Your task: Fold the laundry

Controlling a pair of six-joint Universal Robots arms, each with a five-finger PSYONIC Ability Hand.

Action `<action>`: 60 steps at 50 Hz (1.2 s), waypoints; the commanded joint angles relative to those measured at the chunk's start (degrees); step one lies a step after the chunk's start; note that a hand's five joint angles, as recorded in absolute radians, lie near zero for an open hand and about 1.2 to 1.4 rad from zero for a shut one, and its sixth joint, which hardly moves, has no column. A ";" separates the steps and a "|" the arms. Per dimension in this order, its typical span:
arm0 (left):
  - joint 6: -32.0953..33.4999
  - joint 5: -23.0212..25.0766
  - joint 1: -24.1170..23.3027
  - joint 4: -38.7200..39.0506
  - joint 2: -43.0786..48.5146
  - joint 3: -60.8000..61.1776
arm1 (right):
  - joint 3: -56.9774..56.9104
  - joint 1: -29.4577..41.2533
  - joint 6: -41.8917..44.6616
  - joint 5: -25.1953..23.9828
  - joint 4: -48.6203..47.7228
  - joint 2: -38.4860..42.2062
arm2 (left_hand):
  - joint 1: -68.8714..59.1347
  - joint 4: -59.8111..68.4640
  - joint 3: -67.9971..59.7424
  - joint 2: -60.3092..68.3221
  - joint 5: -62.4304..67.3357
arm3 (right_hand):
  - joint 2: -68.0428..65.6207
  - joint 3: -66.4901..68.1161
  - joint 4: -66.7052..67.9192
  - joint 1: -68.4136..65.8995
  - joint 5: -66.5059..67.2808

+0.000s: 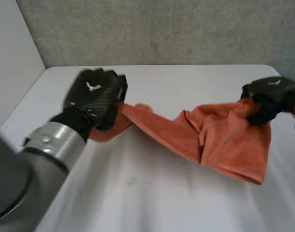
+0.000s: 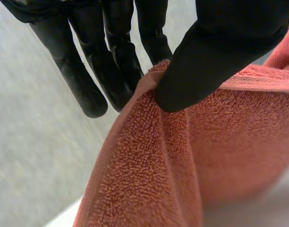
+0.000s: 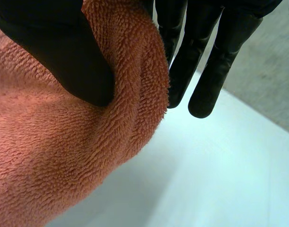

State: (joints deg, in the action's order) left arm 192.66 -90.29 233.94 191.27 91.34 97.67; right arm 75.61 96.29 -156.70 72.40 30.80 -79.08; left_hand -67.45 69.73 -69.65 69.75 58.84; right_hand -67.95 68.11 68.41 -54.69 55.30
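The orange terry-cloth towel [image 1: 219,135] spans the middle of the head view over the white table [image 1: 137,193], its long axis running left to right. The black left hand [image 1: 95,98] pinches its centre-left end between thumb and fingers. The black right hand [image 1: 270,96] pinches the far-right end, where most of the cloth bunches.

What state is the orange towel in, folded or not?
Not folded. The orange towel stretches rumpled between the left hand and the right hand, each pinching one end.
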 commanded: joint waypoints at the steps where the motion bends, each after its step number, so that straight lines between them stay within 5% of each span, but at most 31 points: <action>1: -0.35 1.70 1.95 0.25 -7.85 4.18 | -2.66 -6.73 -11.17 -5.61 0.05 -1.87 | -12.55 10.27 -10.35 10.25 11.16 | -12.05 11.89 11.59 -25.31 14.70; 6: -0.44 1.70 3.63 0.51 -4.36 6.03 | -2.31 -7.08 -18.29 -6.49 -5.84 7.98 | -12.55 10.27 -10.35 10.25 11.16 | -12.05 11.89 11.59 -25.31 14.70; 17: -0.27 1.61 3.81 0.68 13.66 -0.10 | -11.97 -6.20 -33.85 3.44 -11.38 28.54 | -12.55 10.27 -10.35 10.25 11.16 | -12.05 11.89 11.59 -25.31 14.70; 19: -0.18 1.52 3.81 0.60 15.34 -1.33 | -13.64 -6.37 -38.92 3.80 -11.47 30.47 | -12.55 10.27 -10.35 10.25 11.16 | 29.86 -30.03 -30.33 16.60 -27.22; 20: -0.26 1.52 3.81 0.60 16.83 -2.48 | -13.64 -6.37 -38.94 3.80 -11.47 30.48 | -12.55 10.27 -10.35 10.25 11.16 | 30.11 -30.27 -30.57 16.84 -27.46; 22: -0.26 1.52 3.81 0.68 17.98 -3.53 | -13.64 -6.29 -40.35 3.97 -11.47 30.04 | -12.55 10.27 -10.35 10.25 11.16 | 56.75 -56.92 -57.21 43.49 -54.11; 25: -0.26 1.44 3.81 0.68 20.00 -5.12 | -13.29 -6.20 -39.91 4.06 -11.56 29.07 | -12.55 10.27 -10.35 10.25 11.16 | 57.95 -58.11 -58.41 44.69 -55.30; 33: -0.44 1.44 4.86 0.68 20.45 -5.74 | -3.45 -4.62 -28.66 4.50 -18.06 16.59 | -12.55 10.27 -10.35 10.25 11.16 | 57.95 -58.11 -58.41 44.69 -55.30; 41: -0.53 1.44 5.83 0.68 19.40 -4.86 | 10.42 4.15 4.86 3.36 -21.31 6.05 | -12.55 10.27 -10.35 10.25 11.16 | 57.95 -58.11 -58.41 44.69 -55.30; 46: -0.53 1.52 5.83 0.68 19.31 -4.07 | 14.47 8.64 17.80 2.40 -22.71 5.87 | -12.55 10.27 -10.35 10.25 11.16 | 57.95 -58.11 -58.41 44.69 -55.30; 60: -0.53 1.52 5.48 0.77 18.26 -2.49 | 15.28 17.96 29.25 -1.30 -34.30 7.97 | -12.55 10.27 -10.35 10.25 11.16 | 54.84 -55.00 -55.30 41.57 -52.19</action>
State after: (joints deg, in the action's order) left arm 192.13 -88.77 239.61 191.97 109.95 94.80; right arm 91.82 110.58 -129.42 71.07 3.37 -72.93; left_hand -67.86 69.75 -69.68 69.79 59.14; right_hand -12.74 12.36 13.62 -12.40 4.37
